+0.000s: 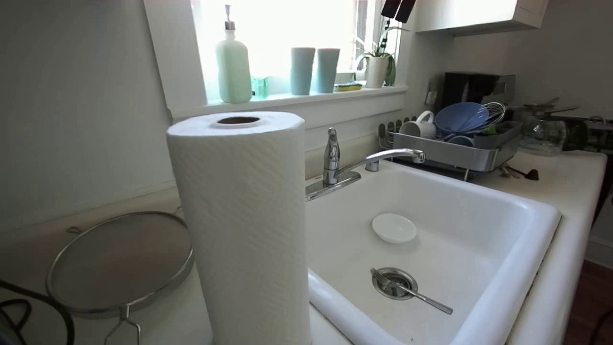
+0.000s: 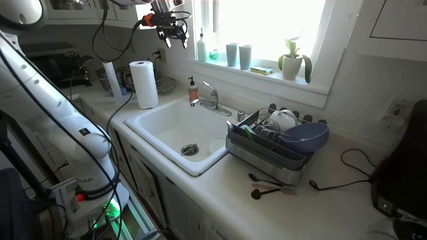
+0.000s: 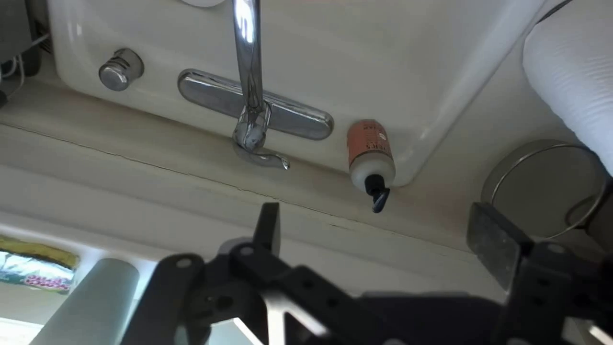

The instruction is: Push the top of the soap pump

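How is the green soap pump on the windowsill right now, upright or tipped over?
Upright: in both exterior views the green soap pump sits base down on the windowsill, its pump head at the top.

In an exterior view, with the sink (image 2: 176,123) as the dial's centre, the paper towel roll (image 2: 144,86) stands on the worktop (image 2: 230,180) at eleven o'clock, the soap bottle (image 2: 193,92) on the rim at half past twelve, the faucet (image 2: 214,97) at half past one, the dish rack (image 2: 257,163) at three, a spoon (image 2: 265,181) at four. On the windowsill (image 2: 217,66) behind stands the soap pump (image 2: 201,50); two cups (image 2: 232,55), a sponge (image 2: 262,69) and a potted orchid (image 2: 291,68) follow toward three o'clock. A fork (image 1: 424,298) lies across the drain (image 1: 398,275).
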`<state>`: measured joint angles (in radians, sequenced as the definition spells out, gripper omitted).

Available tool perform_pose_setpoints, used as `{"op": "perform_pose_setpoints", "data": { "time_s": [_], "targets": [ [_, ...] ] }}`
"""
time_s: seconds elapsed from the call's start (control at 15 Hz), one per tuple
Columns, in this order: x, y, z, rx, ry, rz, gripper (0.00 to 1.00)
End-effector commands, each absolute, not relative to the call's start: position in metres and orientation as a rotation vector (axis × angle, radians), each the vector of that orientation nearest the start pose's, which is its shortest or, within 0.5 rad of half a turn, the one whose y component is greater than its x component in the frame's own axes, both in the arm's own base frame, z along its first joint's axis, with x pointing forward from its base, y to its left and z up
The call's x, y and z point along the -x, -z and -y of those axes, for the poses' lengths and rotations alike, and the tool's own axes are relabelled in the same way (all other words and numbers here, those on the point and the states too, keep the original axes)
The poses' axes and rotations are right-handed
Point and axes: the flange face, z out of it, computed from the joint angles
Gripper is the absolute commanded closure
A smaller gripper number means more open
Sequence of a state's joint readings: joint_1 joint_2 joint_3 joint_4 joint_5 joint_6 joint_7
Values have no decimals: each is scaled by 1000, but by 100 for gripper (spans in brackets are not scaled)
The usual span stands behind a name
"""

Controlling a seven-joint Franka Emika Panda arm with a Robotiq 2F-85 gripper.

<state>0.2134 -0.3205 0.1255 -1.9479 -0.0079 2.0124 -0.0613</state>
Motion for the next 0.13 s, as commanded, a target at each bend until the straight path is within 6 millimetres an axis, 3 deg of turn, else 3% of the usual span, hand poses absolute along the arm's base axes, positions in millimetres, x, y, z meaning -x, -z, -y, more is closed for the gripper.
{"op": "perform_pose_setpoints", "data": {
  "time_s": [0.0,0.07],
  "targets": [
    [-455,-652,-169,3013,607,622,0],
    [-452,-652,-167,3010,614,624,0]
  ]
}}
